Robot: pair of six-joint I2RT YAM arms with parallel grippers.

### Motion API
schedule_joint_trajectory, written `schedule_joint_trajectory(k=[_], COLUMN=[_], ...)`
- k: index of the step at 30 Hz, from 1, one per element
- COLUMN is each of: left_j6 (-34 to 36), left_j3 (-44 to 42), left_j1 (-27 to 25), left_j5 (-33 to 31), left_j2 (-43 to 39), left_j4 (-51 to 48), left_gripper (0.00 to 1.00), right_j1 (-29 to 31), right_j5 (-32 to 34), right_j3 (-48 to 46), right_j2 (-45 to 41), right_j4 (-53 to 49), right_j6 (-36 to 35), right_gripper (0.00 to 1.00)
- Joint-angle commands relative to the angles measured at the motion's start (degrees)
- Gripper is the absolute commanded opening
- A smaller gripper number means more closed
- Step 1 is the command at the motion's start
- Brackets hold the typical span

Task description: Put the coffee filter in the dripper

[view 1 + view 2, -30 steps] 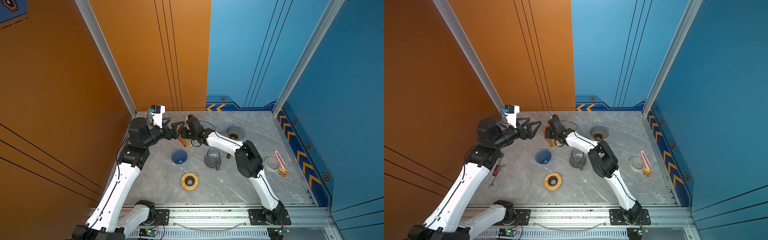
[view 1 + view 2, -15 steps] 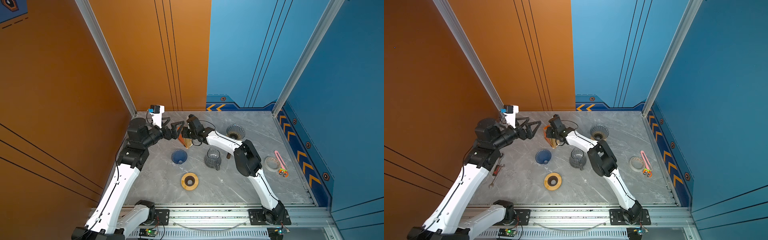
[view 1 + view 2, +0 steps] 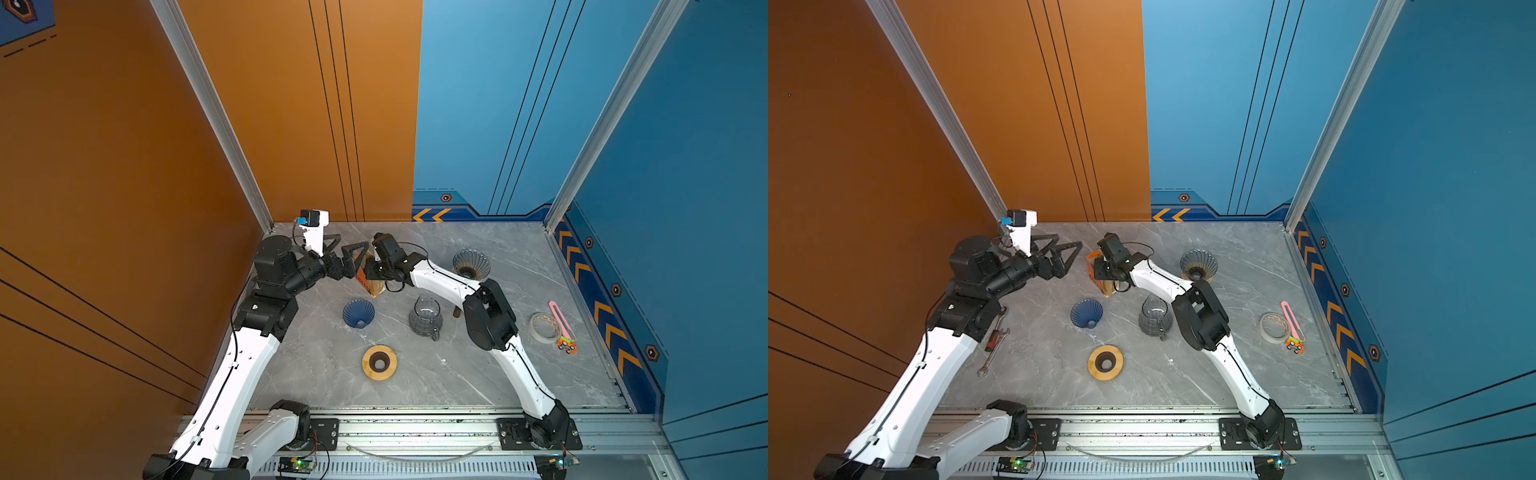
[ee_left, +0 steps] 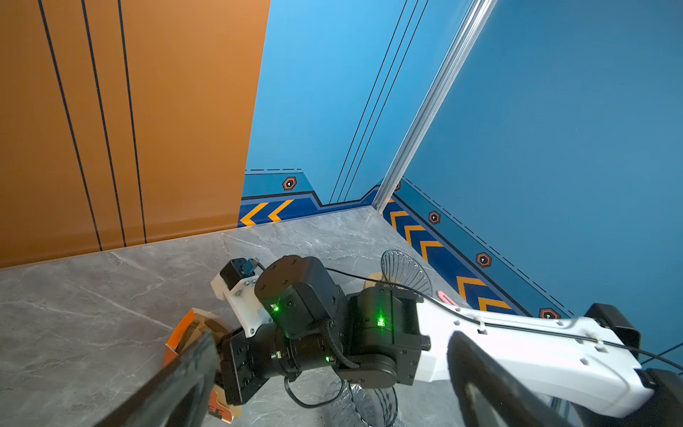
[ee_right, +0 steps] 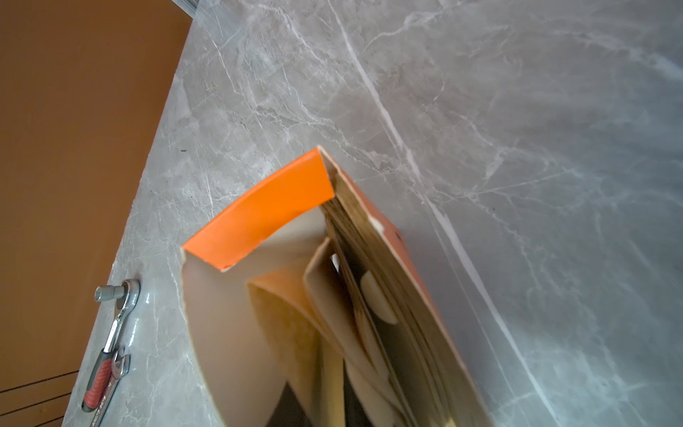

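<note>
Orange cardboard, one box [image 3: 362, 277], stands at the back left of the grey marble table [image 3: 436, 386]. My right gripper [image 3: 371, 272] reaches down into its open mouth.

**Right gripper.** The jaws are drawn close together inside the box. The right wrist view shows a pale sheet between two dark shapes at the frame edge. I cannot confirm that this sheet is pinched, or that it is a single filter.

**Left gripper.** My left gripper [image 3: 1068, 241] has its jaws spread fully apart and holds nothing. It hangs above the table, just beside the box, on the side toward the orange wall. A narrow gap to the box shows in a top view.

**Coffee filter.** The brown coffee filters [image 5: 351, 236] are in the box. They stand on edge, packed flat against one broad wall, with their edges toward the mouth. An orange flap [image 5: 266, 210] is folded back from the opening. The box stands on end with its long axis rising from the table at a lean, mouth uppermost.

**Drippers.** The blue dripper [image 3: 358, 313] sits just in front of the box, tipped, with its wide rim toward the back left. The clear dripper [image 3: 471, 262] sits beyond my right forearm, well apart from the box. The filters lie apart from both.

**Also noted.** A glass carafe [image 3: 424, 319] and a wooden ring [image 3: 378, 363] are at mid-table. A ratchet wrench [image 3: 994, 336] lies by the orange wall.
</note>
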Motion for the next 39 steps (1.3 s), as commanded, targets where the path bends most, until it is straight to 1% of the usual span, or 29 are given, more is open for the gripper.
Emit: schedule_joint_trajectory(k=[1, 7, 10, 13, 19, 34, 39], left_j6=[-0.6, -0.8, -0.8, -0.7, -0.8, -0.8, -0.8], left_j3=[0.1, 0.1, 0.1, 0.0, 0.0, 0.0, -0.1], left_j1=[0.6, 0.6, 0.7, 0.7, 0.7, 0.7, 0.8], left_j5=[1.8, 1.9, 1.9, 1.9, 1.9, 1.8, 1.8], left_j2=[-1.2, -1.1, -1.1, -1.1, -1.2, -1.3, -1.5], left_j4=[1.5, 1.6, 1.6, 1.6, 1.6, 1.6, 1.8], left_gripper=[0.98, 0.98, 0.98, 0.98, 0.98, 0.98, 0.98], right_j1=[-0.2, -0.2, -0.1, 0.4, 1.0, 2.6, 2.4], right_j5=[-0.1, 0.4, 0.1, 0.4, 2.8, 8.2, 8.0], right_j3=[2.8, 4.0, 4.8, 4.8, 4.8, 3.2, 2.9], right_j2=[1.7, 2.4, 2.6, 1.8, -0.9, -8.2, -8.4], right_j4=[-3.8, -4.5, -4.9, -5.0, -6.4, -10.1, -10.4], right_j6=[-2.5, -3.4, -3.7, -4.6, -7.2, -14.3, -14.5], right_gripper=[0.15, 0.13, 0.09, 0.06, 0.02, 0.01, 0.01])
